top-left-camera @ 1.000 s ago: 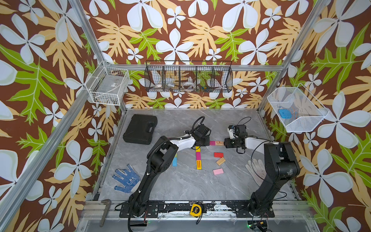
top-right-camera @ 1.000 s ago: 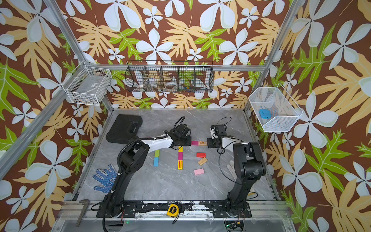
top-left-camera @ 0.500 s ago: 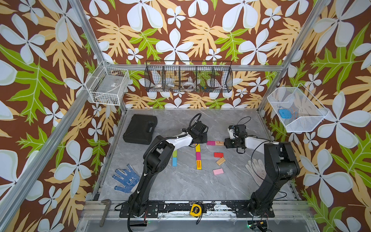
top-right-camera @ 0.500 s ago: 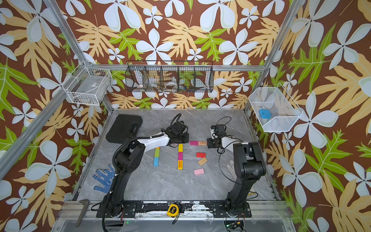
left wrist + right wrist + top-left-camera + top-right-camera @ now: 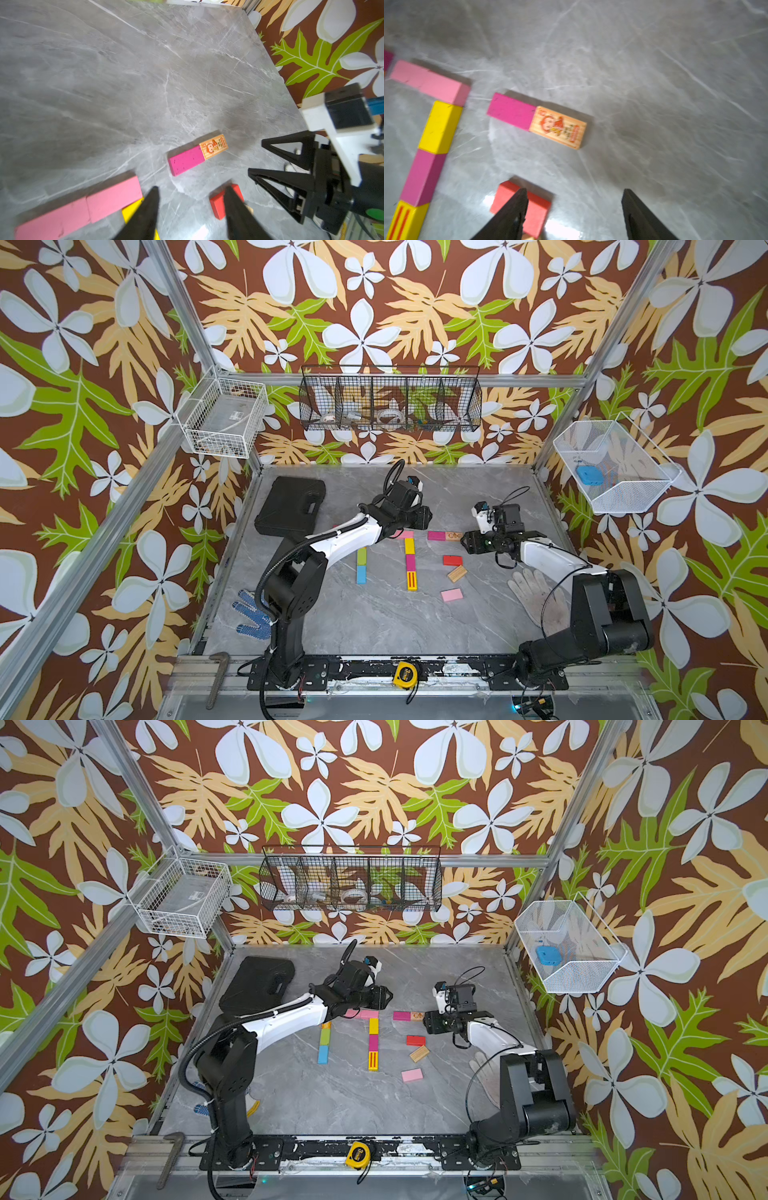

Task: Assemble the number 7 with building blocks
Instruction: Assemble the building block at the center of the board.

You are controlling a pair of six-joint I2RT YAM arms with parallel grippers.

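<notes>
The building blocks lie flat on the grey table [image 5: 374, 626]. Two pink blocks [image 5: 113, 195] form a row. From its end runs a column of yellow [image 5: 440, 126], magenta [image 5: 423, 176] and striped yellow [image 5: 411, 580] blocks. A magenta block [image 5: 510, 111] and a printed wood block [image 5: 560, 126] lie end to end beside the row. Red [image 5: 452, 560], plain wood [image 5: 457, 573] and pink [image 5: 451, 594] blocks lie loose. A green block [image 5: 362, 558] and a blue block [image 5: 361, 574] lie to the left. My left gripper [image 5: 191, 188] hovers open and empty over the pink row's end. My right gripper [image 5: 574, 190] is open and empty near the printed block.
A black case [image 5: 291, 506] sits at the back left. A blue-dotted glove [image 5: 251, 614] lies front left and a white glove [image 5: 536, 597] lies front right. A yellow tape measure [image 5: 406, 674] and a wrench [image 5: 218, 672] rest on the front rail. Wire baskets hang on the walls.
The left arm has risen well up and its jaws now stand apart. The right arm has risen a little.
</notes>
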